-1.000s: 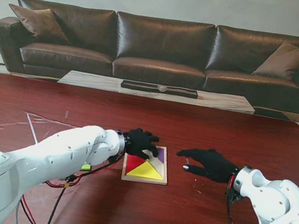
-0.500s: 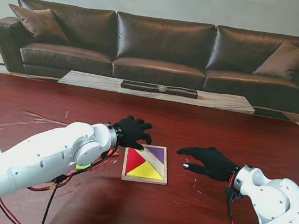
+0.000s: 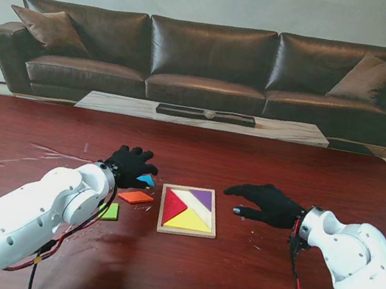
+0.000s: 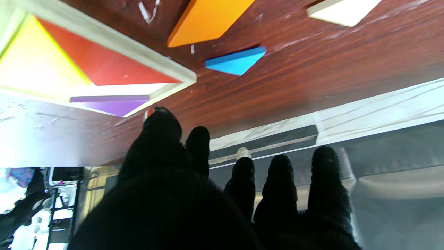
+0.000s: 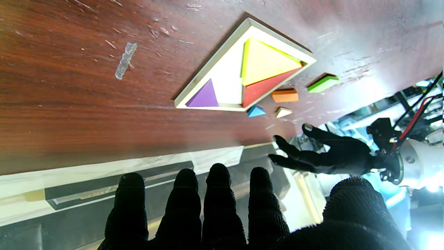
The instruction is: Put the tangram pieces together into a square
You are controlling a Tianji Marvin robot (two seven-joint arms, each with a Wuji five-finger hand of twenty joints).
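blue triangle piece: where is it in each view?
Stand view: blue triangle by the left hand, left of the wooden tray.
Left wrist, past the tray corner.
Right wrist, beside the tray.
Shared landmark: the tray.

no readable text, labels, brands, numbers or signs anywhere

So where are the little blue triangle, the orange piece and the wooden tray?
blue triangle (image 4: 236, 62), left wrist view, its middle.
orange piece (image 3: 136, 196), stand view, top face.
wooden tray (image 3: 186, 232), stand view, near rim.
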